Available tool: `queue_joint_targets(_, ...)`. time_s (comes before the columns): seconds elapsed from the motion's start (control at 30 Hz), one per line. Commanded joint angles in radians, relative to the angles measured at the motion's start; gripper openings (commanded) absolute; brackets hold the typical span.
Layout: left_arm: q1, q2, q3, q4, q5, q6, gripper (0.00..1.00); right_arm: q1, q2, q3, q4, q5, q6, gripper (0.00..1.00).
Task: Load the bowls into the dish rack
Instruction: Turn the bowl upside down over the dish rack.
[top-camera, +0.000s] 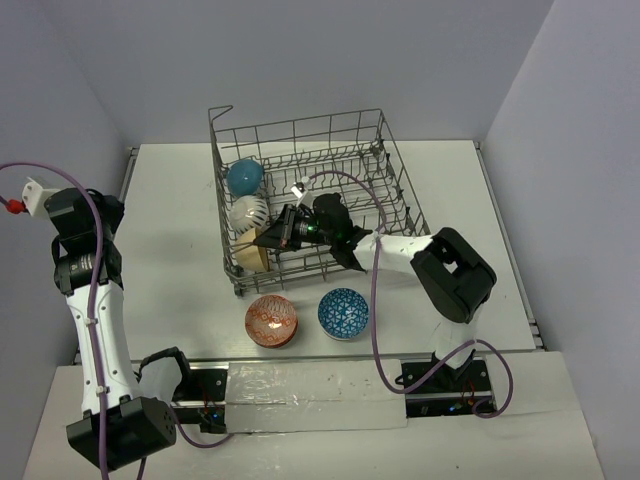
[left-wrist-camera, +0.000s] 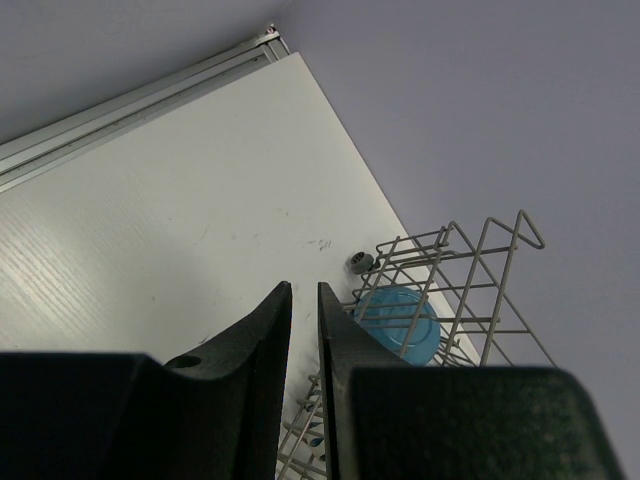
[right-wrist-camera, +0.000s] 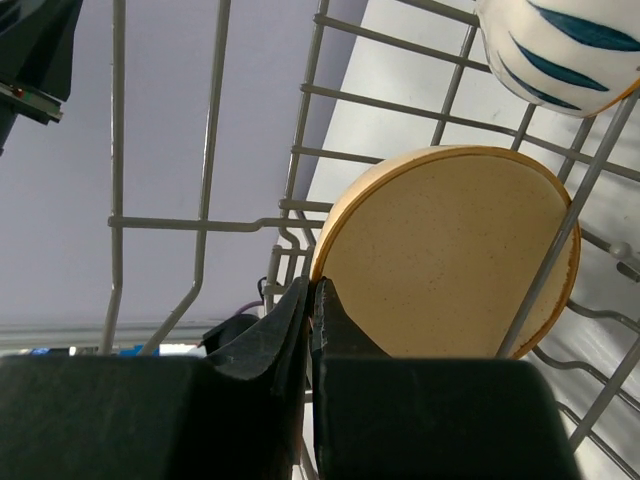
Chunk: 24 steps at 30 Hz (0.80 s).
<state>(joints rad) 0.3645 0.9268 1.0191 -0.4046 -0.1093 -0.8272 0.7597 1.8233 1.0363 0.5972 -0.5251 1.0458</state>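
Dish rack (top-camera: 300, 130) sits at the far middle of the white tabletop (top-camera: 170, 270), its raised handle at the far left corner. Along the rack's left side three bowls stand on edge: a plain blue bowl (top-camera: 244, 177) farthest, a white striped bowl (top-camera: 248, 212) in the middle and a tan bowl (top-camera: 255, 257) nearest. The right arm (top-camera: 400, 245) bends in over the rack's near right side and reaches across it. The right fingers (right-wrist-camera: 297, 300) are closed on the tan bowl's rim, holding it. The left arm (top-camera: 100, 330) stands folded upright well to the left of the rack. The left fingers (left-wrist-camera: 278, 305) are parted by a narrow slit with nothing between them. Just in front of the rack lie a red patterned bowl (top-camera: 271, 321) and a blue patterned bowl (top-camera: 343, 313), open side up. Pale grey walls (top-camera: 350, 60) rise behind and beside the rack
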Motion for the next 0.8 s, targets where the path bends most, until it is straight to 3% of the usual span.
queue_joint_targets(0.0, -0.009, -0.002, 0.021, 0.026, 0.002, 0.025, 0.22, 0.026, -0.024, 0.021, -0.037, 0.039, -0.046, 0.00)
queue_joint_targets(0.53, -0.015, 0.001, 0.021, 0.024, 0.000, 0.028, 0.22, 0.026, -0.076, 0.036, -0.165, 0.094, -0.118, 0.00)
queue_joint_targets(0.63, -0.016, 0.001, 0.022, 0.024, -0.001, 0.027, 0.22, 0.024, -0.081, 0.039, -0.189, 0.106, -0.132, 0.09)
queue_joint_targets(0.77, -0.018, 0.001, 0.024, 0.024, -0.004, 0.028, 0.22, 0.020, -0.087, 0.036, -0.206, 0.117, -0.139, 0.12)
